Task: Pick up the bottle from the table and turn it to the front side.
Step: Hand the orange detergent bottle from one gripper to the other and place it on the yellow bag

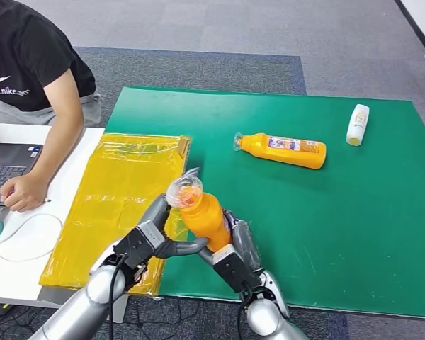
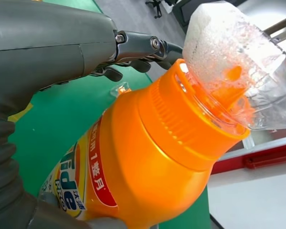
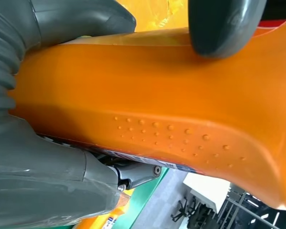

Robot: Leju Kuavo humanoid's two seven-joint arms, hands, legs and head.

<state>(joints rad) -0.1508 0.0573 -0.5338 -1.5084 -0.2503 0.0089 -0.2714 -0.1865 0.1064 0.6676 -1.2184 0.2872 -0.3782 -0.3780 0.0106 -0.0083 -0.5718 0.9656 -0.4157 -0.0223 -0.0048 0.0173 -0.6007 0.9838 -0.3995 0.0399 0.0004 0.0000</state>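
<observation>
Here, bottle [image 1: 204, 215] between both hands' fingers [image 1: 185, 247].

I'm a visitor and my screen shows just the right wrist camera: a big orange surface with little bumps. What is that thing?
Observer: An orange bottle, held up over the near edge of the green mat by both hands.
Operator: Does it have a lid?
Observer: Yes, a ribbed orange cap with a clear, hard plastic cover over its spout.
Operator: Any writing on it?
Observer: The left wrist camera shows a label with Chinese characters and part of a blue brand name.
Operator: Is it the only bottle?
Observer: No. A second orange bottle lies on its side further back on the mat, and a small white bottle lies near the far right corner.
</observation>
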